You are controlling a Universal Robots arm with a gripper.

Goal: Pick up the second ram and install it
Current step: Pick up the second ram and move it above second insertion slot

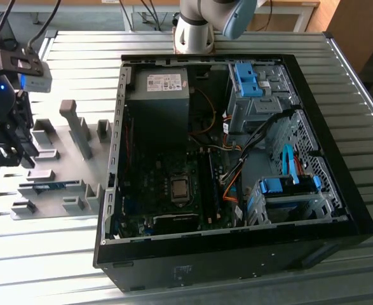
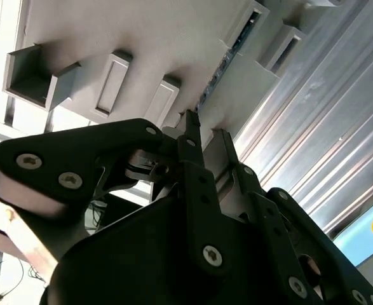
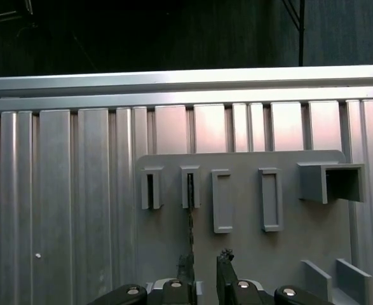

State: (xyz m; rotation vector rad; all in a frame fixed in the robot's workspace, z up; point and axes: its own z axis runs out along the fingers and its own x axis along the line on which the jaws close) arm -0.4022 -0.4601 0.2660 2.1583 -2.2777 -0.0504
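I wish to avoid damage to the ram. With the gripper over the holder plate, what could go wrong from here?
1. In the first wrist view the ram lines up with one finger, not with the gap of the open gripper; that finger might land on its edge.
2. The ram stands in a narrow holder; a tilted pull could jam it.
3. Orange cables cross the case; they might snag the ram.

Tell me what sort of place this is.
Likely a robotics lab workcell for PC assembly: an open desktop computer case lies on a ribbed aluminium table beside a grey fixture plate holding a RAM stick.
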